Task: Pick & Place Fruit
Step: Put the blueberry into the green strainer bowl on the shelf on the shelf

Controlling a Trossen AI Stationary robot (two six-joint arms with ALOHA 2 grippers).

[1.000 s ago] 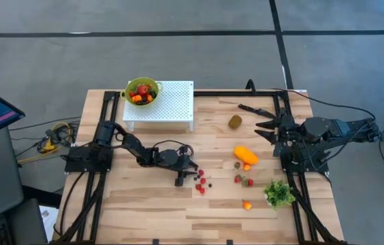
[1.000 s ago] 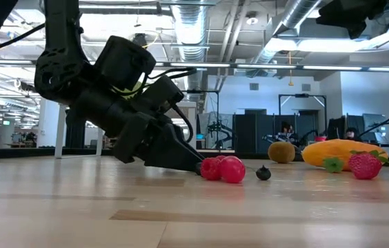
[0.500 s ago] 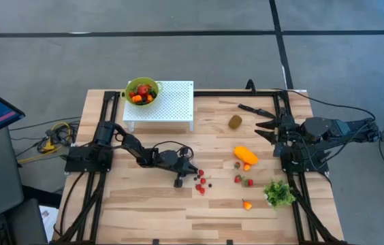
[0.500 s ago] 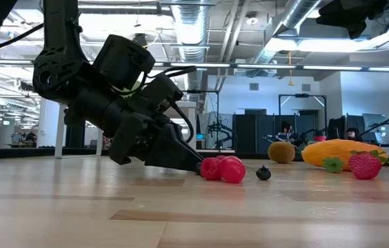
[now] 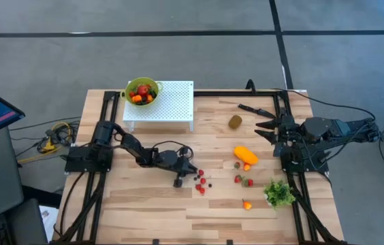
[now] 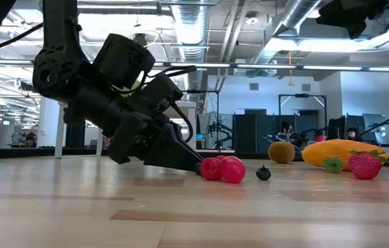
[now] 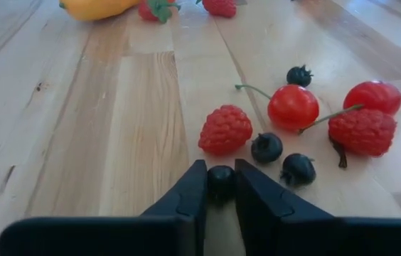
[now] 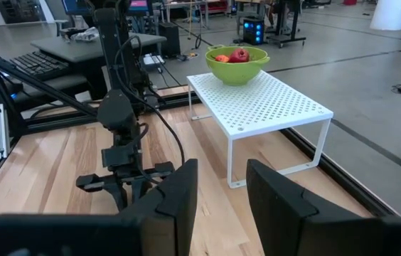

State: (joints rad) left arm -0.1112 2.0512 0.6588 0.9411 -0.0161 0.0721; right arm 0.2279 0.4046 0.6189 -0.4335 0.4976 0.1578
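The left hand (image 7: 221, 186) lay low over the middle of the counter (image 5: 151, 204), tilted shallowly down, its two dark fingers (image 7: 186, 195) pinching a small dark berry (image 7: 221, 178) between their tips. In the low view that hand (image 6: 193, 164) reached the board right at the edge of the berry cluster. Just beyond the pinched berry sat a raspberry (image 7: 225, 129), two more dark berries (image 7: 266, 147) close beside it, a stemmed red cherry-like fruit (image 7: 293, 106), and a second raspberry (image 7: 362, 131) with another round red piece (image 7: 373, 95) behind it.

Farther out toward the right side of the counter lay the elongated orange fruit (image 5: 245, 154), a few strawberries (image 5: 238, 179) below it, and a small orange piece (image 5: 246, 205) next to the green leafy bunch (image 5: 278, 193). The brownish kiwi-like oval (image 5: 235, 122) rested nearer the far edge, with a black knife (image 5: 254, 109) beyond it.

At the far left corner a white perforated rack (image 5: 168, 102) carried a green bowl (image 5: 141, 90) already holding red and orange fruit.

The right hand (image 5: 265, 129) waited over the right edge of the counter, its fingers (image 8: 175, 192) parted and holding nothing.
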